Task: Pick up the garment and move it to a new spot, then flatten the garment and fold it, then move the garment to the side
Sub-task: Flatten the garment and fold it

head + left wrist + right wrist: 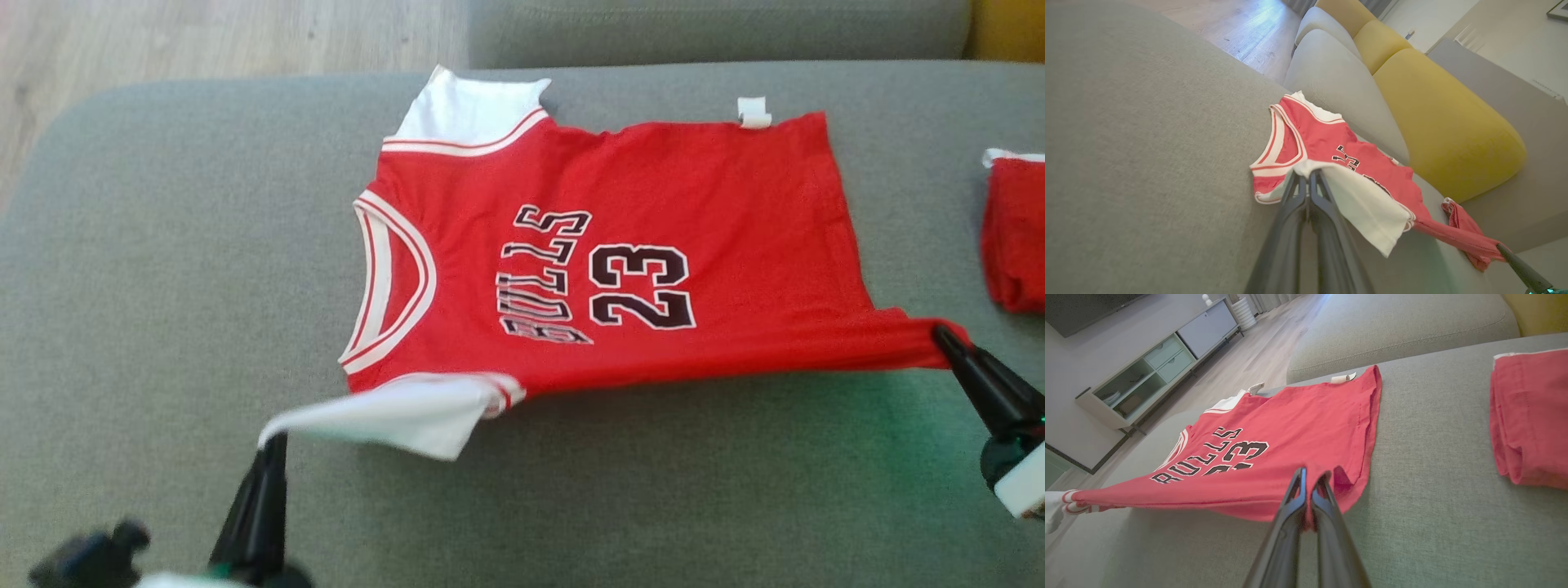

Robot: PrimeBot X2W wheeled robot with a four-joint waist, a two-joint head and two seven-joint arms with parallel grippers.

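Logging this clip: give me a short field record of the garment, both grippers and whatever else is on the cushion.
garment: red jersey, print up, unfolded
surface: grey cushion
left gripper: jaws shut on the near white sleeve
right gripper: jaws shut on the near hem corner
near edge: stretched between both grips, lifted
other item: folded red cloth, apart, on the robot's right

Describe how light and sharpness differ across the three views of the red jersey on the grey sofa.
Head view: slightly soft, a green glow on the grey fabric sofa seat beside the right gripper. Left wrist view: bluish glare on the wooden floor; the left gripper blurs toward the bottom edge. Right wrist view: the red-and-white basketball jersey is sharp, lettering readable.
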